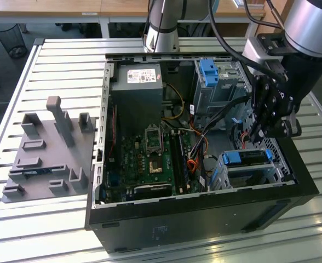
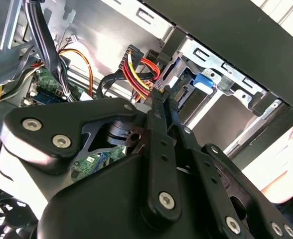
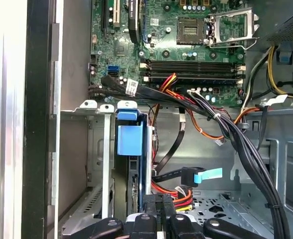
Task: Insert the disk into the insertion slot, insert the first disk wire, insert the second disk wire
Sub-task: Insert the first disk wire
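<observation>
The slatted tabletop [image 1: 57,60] carries an open computer case [image 1: 205,219], and the arm hangs over the case's corner at the exterior view's right. In that corner we find the insertion slot [image 1: 229,176], a low silver bay, with the disk [image 1: 247,158] already seated in it. The disk stands on edge between the bay's walls with its bright blue carrier uppermost. Its long axis runs from the motherboard [image 1: 150,159] side toward the end effector [image 2: 162,95], which hangs just above the disk's nearer end. The fingers stand narrow, and we judge that they pinch a black wire plug [image 3: 154,203] trailing red and yellow leads. The plug sits just beside the disk's end; we cannot tell whether they touch.
</observation>
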`<state>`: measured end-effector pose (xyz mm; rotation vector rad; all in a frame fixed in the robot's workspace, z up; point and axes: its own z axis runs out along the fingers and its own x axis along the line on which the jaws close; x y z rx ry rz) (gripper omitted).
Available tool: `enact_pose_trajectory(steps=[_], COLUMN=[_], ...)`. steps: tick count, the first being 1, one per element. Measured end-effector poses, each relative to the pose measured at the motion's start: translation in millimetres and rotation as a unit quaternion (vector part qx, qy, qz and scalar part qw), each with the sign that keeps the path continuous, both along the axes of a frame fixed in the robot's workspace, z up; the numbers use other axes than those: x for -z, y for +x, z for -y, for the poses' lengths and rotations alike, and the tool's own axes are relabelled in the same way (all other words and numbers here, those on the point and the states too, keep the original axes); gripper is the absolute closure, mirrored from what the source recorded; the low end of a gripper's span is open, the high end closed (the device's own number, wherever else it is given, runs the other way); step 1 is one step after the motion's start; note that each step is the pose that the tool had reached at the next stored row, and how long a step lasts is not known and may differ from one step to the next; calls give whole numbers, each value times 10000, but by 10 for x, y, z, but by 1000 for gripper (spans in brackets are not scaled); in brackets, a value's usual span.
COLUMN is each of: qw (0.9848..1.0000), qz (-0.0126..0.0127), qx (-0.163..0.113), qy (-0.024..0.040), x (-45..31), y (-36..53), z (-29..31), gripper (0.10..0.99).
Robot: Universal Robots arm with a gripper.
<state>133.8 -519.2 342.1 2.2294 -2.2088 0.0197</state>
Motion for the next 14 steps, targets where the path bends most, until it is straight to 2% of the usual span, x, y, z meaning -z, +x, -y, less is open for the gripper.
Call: enact_pose_trajectory(steps=[10,14], qw=[10000,10000], qz=[7,11], qx=[-10,5], qy=[3,2], x=[30,50], y=[-4,-4], z=[96,106], gripper=[918,918])
